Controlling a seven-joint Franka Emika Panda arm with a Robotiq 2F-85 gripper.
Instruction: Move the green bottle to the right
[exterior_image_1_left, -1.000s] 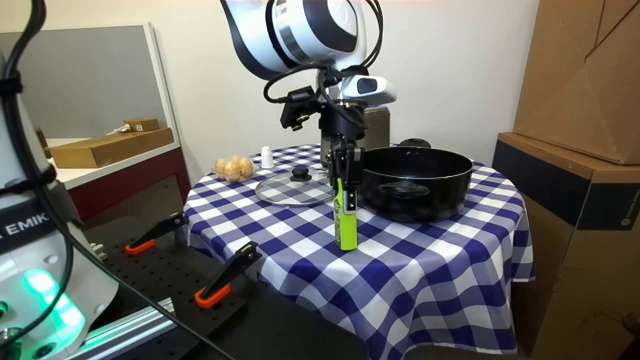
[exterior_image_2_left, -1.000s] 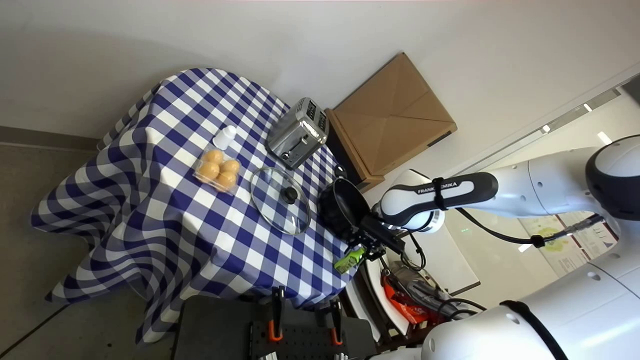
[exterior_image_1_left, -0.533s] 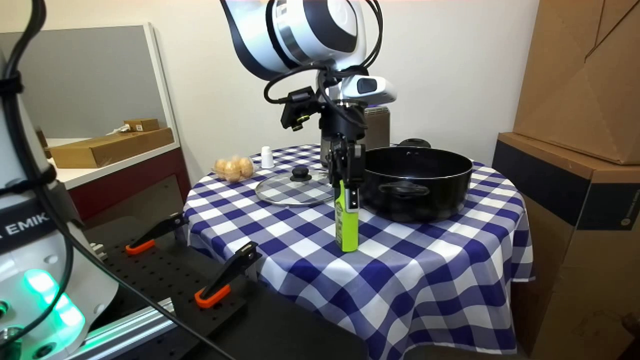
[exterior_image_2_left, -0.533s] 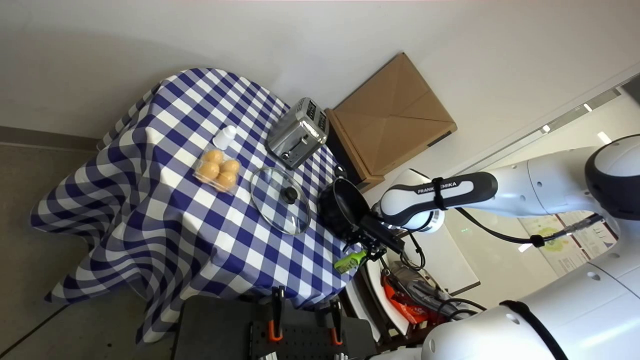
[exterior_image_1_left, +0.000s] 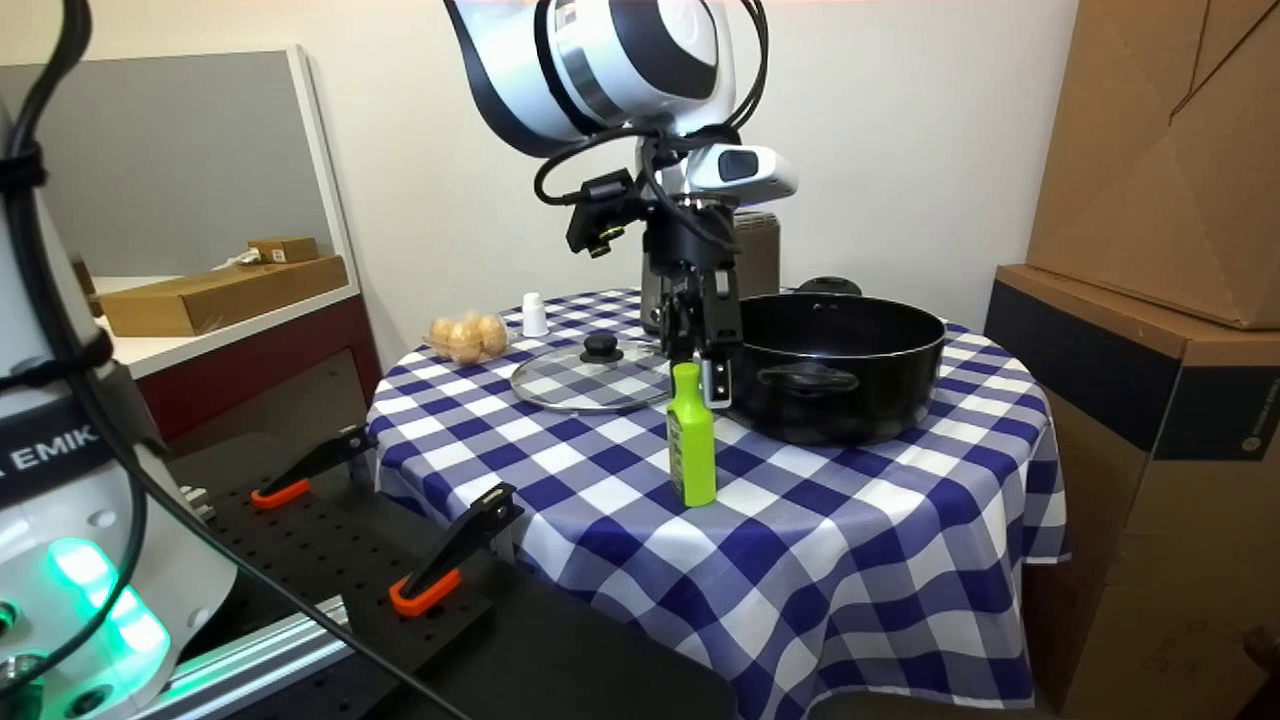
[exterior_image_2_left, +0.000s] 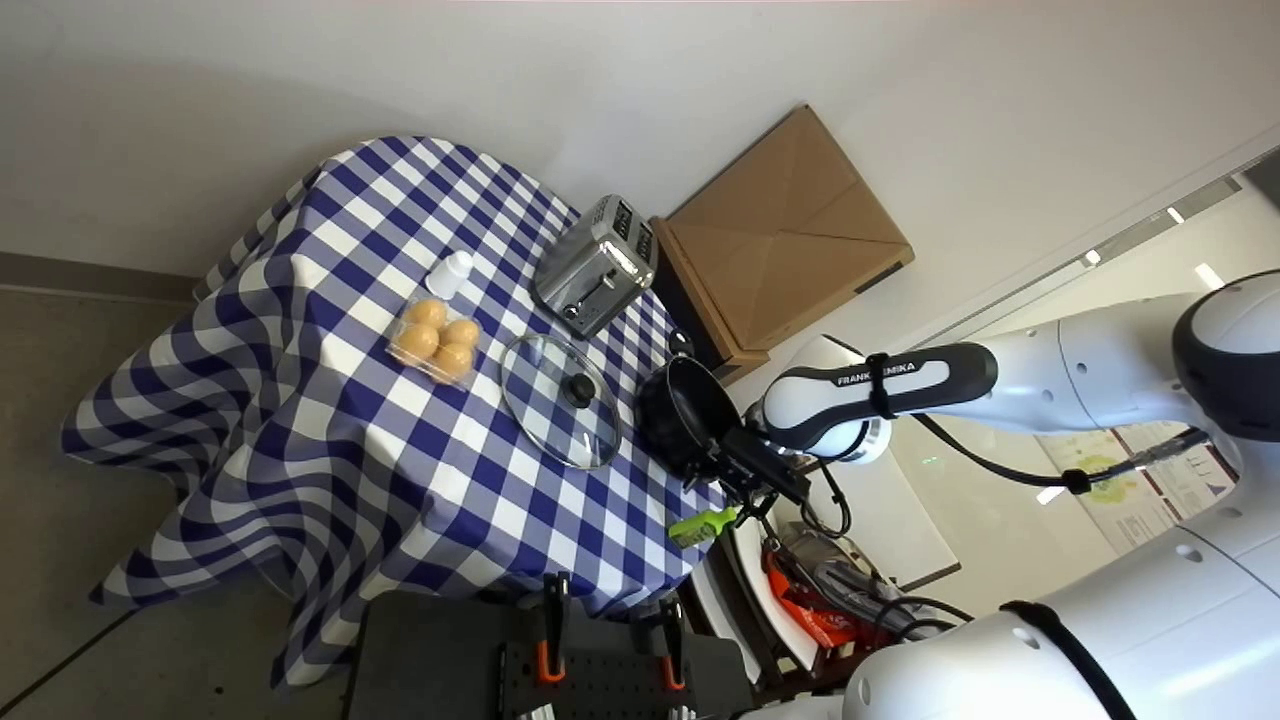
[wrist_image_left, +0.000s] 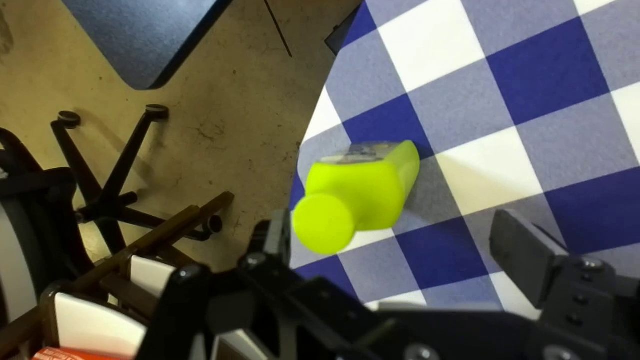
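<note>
The green bottle (exterior_image_1_left: 691, 450) stands upright on the checkered cloth, near the table's edge, and shows in both exterior views, with its body (exterior_image_2_left: 695, 529) beside the black pot. My gripper (wrist_image_left: 400, 245) is open in the wrist view, its fingers wide apart. The bottle's round cap (wrist_image_left: 323, 223) lies close to the left finger (wrist_image_left: 276, 235); the right finger (wrist_image_left: 525, 255) is well away from it. Seen in an exterior view, the fingertips (exterior_image_1_left: 717, 384) hang around the height of the bottle's neck, with one finger partly hidden behind the bottle.
A black pot (exterior_image_1_left: 830, 400) stands just beside the gripper. The glass lid (exterior_image_2_left: 545, 425), steel toaster (exterior_image_2_left: 590, 270), eggs (exterior_image_2_left: 437, 340) in a clear pack and a white shaker (exterior_image_2_left: 449, 274) share the table (exterior_image_2_left: 500, 520). Cardboard boxes (exterior_image_1_left: 1150, 400) rise beyond it.
My gripper has opened and let go of the green bottle, then risen slightly. The bottle stays upright at nearly the same spot, its neck now uncovered.
</note>
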